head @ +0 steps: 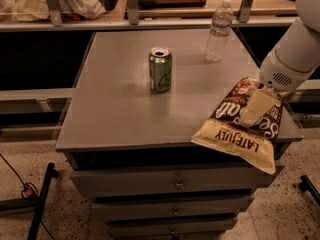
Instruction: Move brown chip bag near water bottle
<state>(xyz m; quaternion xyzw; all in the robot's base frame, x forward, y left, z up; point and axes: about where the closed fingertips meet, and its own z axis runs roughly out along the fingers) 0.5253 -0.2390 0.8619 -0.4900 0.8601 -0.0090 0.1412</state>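
The brown chip bag [237,140] is lying at the table's [115,99] right front corner, directly beneath the gripper [252,113], with its tan band hanging over the edge just in front of the gripper. The gripper is resting on the bag's dark upper part; whether it is clamping the bag cannot be told. The water bottle [219,31] is standing upright well behind the gripper, slightly left. The green can [160,70] is standing well to the gripper's left
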